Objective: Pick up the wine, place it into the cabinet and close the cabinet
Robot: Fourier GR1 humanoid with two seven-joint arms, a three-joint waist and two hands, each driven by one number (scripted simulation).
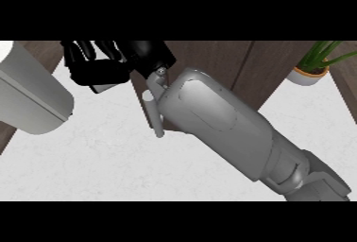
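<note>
One hand only in view: right hand point(115, 59), black, at the far end of a grey forearm point(216, 123) laid diagonally across the worktop point(105, 160). Left hand absent from the view.

Fingers seen only as a dark cluster at the upper edge; cannot tell whether clenched, released or grasping. Wine not identifiable below, beside or between those fingers: either hidden by the hand or already out of sight. Location of the wine therefore unconfirmed.

White round-cornered panel point(31, 94) noted just left of and below the hand, judged to be separate from the cabinet. Short white bar point(155, 113) noted just below the wrist, possibly a handle; contact not determinable. Dark wood panelling point(216, 56) behind, potted plant point(314, 61) well apart to the right.

Judged reason for the long reach: hand taken up to the cabinet side for either placing or closing. Stage unverifiable from this view.
</note>
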